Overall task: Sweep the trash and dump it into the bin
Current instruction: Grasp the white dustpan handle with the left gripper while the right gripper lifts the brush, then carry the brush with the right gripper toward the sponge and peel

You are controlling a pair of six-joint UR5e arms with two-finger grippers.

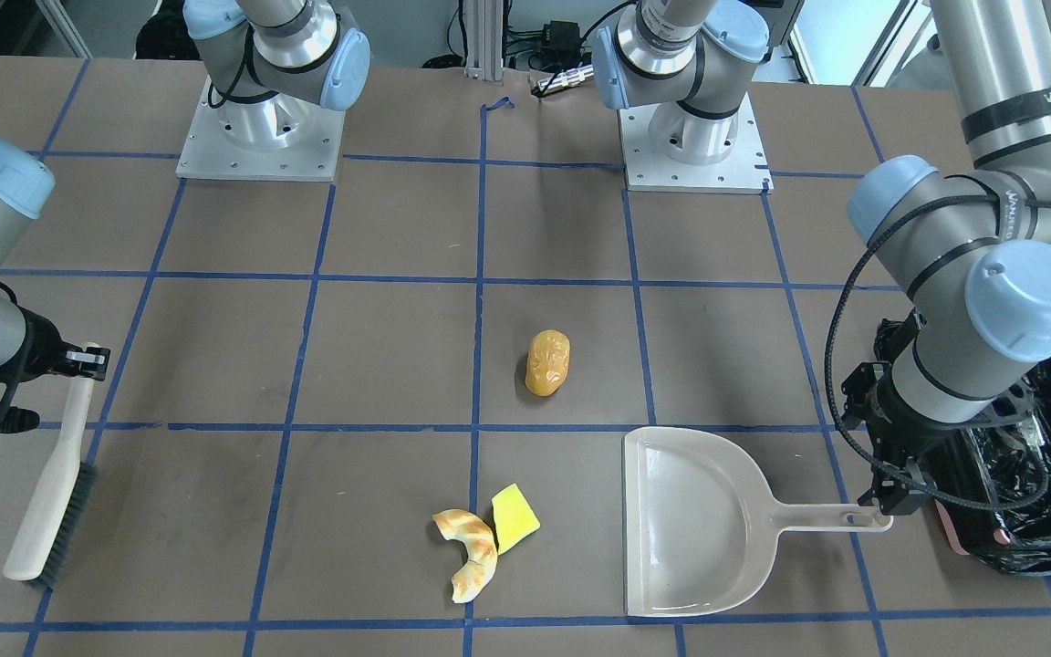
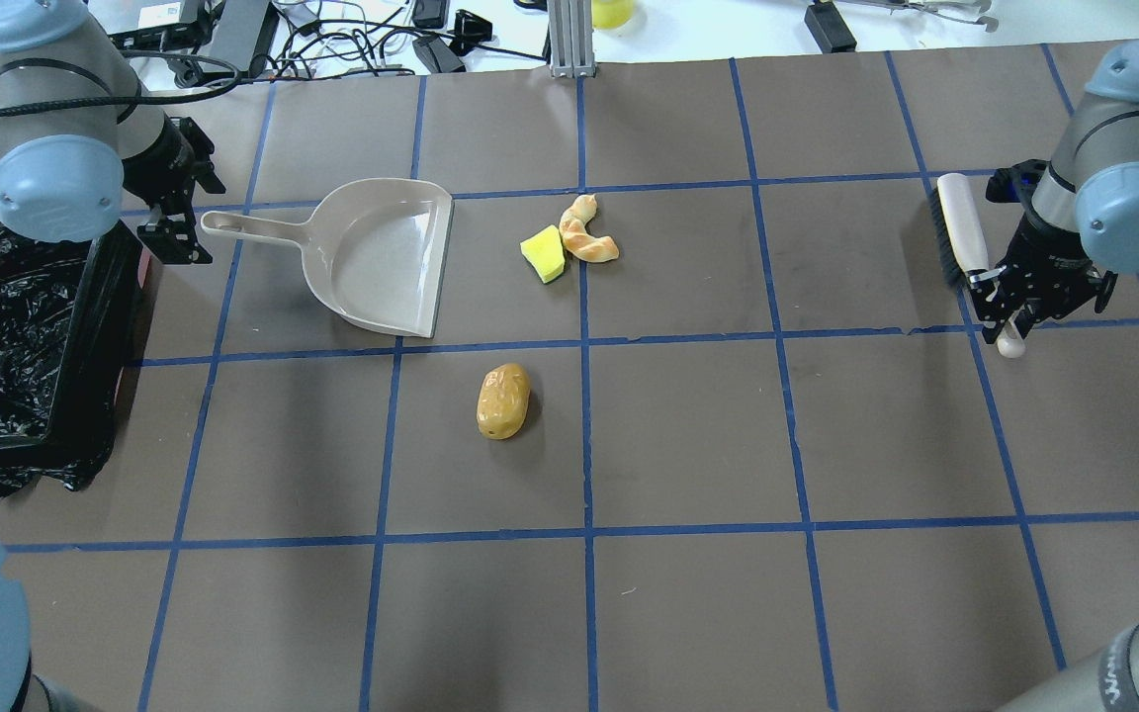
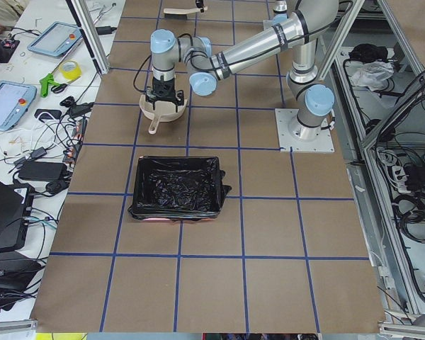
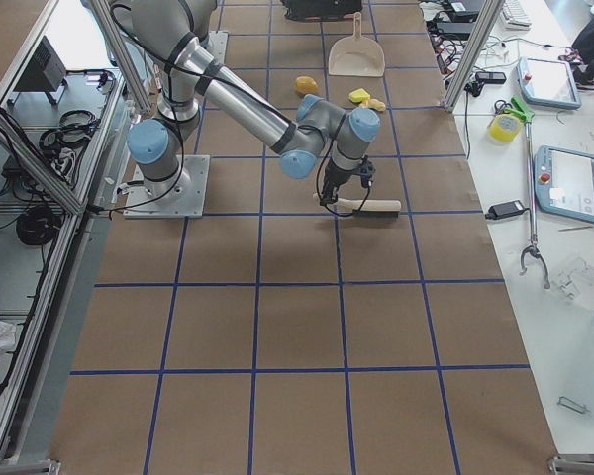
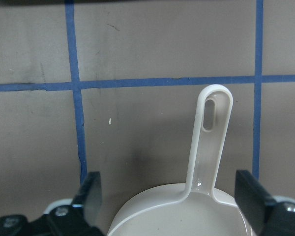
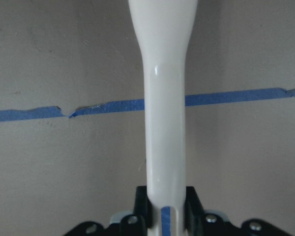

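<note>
The trash lies mid-table: a golden-brown oval lump [image 2: 503, 400], a curved croissant-like piece [image 2: 587, 237] and a yellow sponge wedge [image 2: 544, 254] touching it. A beige dustpan [image 2: 382, 257] rests flat beside them. My left gripper [image 2: 179, 232] hovers over its handle [image 5: 209, 142], open, with one finger [image 5: 91, 194] on each side and neither touching it. The black-lined bin [image 2: 26, 326] stands just behind that arm. My right gripper [image 6: 165, 206] is shut on the handle of the beige hand brush [image 2: 960, 237], which lies low over the table at the far right.
The brown table carries a blue tape grid [image 2: 584, 435]. Both arm bases [image 1: 256, 137] are bolted at the robot's edge. Cables and small gear [image 2: 431, 40] sit beyond the far edge. The bin's pink rim [image 1: 950, 529] is close to the dustpan handle's tip.
</note>
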